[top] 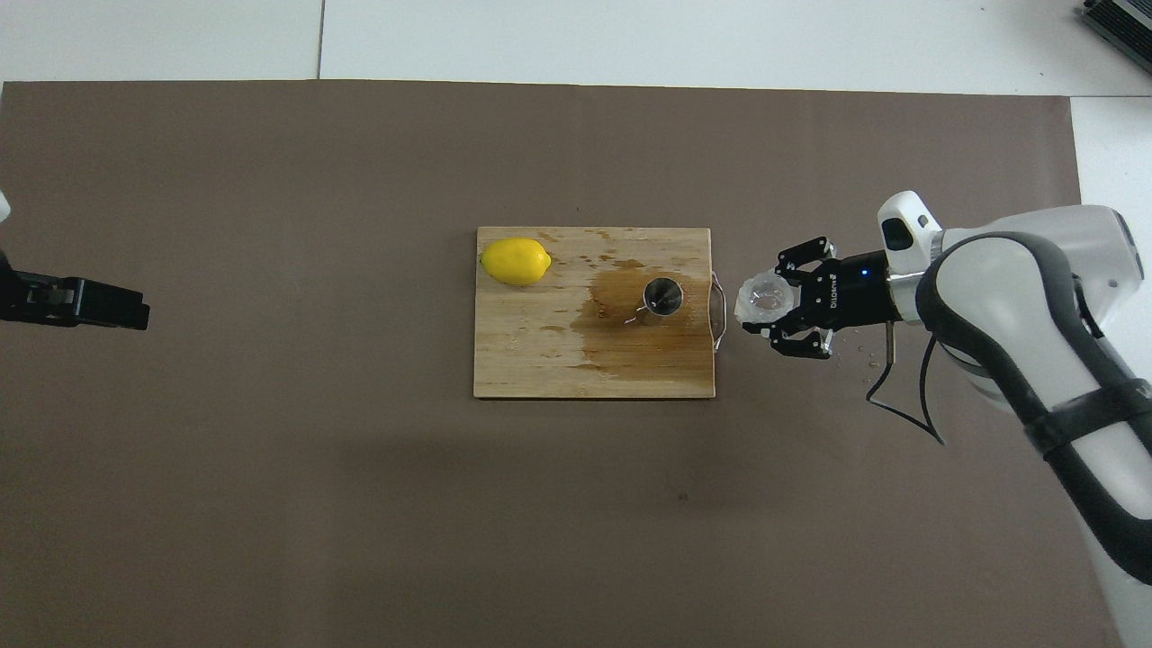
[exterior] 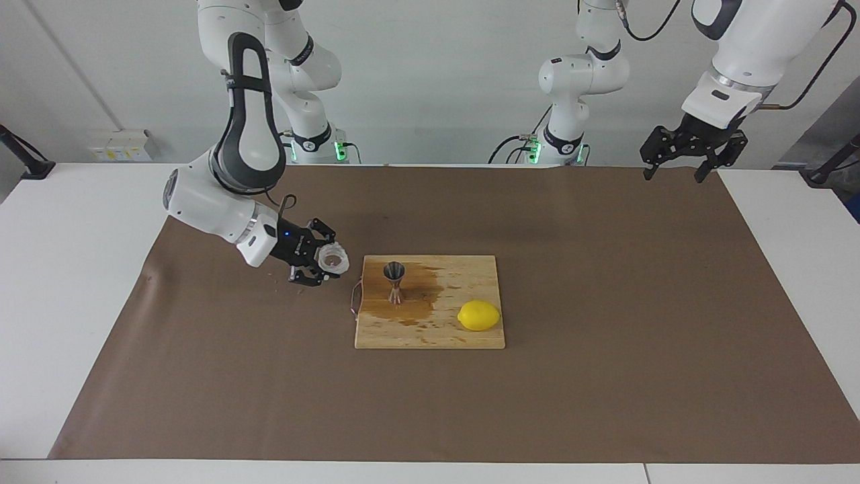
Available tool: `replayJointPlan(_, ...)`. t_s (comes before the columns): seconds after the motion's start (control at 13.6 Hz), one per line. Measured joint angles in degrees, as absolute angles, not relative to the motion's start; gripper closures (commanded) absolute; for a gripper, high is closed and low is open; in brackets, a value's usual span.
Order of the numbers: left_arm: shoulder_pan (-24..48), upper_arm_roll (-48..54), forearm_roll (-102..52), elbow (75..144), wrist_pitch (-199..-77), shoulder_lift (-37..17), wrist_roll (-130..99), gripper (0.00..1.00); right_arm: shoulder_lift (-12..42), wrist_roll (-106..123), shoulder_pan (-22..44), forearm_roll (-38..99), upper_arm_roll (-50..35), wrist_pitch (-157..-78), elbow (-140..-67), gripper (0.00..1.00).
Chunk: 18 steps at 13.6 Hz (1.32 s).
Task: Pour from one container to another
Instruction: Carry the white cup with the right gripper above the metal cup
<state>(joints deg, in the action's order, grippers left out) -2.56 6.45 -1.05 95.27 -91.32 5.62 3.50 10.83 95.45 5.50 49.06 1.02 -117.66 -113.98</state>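
Observation:
The small clear glass jar (exterior: 334, 258) is held in my right gripper (exterior: 322, 260), raised over the brown paper just beside the cutting board's handle end; it also shows in the overhead view (top: 763, 299), with the right gripper (top: 779, 304) shut on it. The steel jigger (exterior: 394, 281) stands upright on the wooden cutting board (exterior: 463, 269), on a wet brown stain, and shows in the overhead view (top: 663, 296) as well. My left gripper (exterior: 677, 167) is open and empty, raised at the left arm's end of the table, and waits.
A yellow lemon (exterior: 479, 315) lies on the board's end toward the left arm. The board (top: 540, 360) has a metal handle (top: 718, 310) facing the jar. Brown paper (exterior: 605, 376) covers the table. A few droplets (top: 855, 346) lie on the paper under the right gripper.

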Motion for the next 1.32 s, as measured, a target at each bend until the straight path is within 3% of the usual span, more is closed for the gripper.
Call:
replayJointPlan(0.22,-2.6,6.4,-1.1,95.3,-91.5,5.6,3.5,0.00,10.8,89.0,10.0,44.5,1.0,-121.3,-113.8,0.72)
replayJointPlan(1.32,-0.1,3.7,-1.2,95.7,-92.3,5.6,3.7,0.00,9.1,68.1,16.4,23.2,1.0,-124.4,-111.2,0.71)
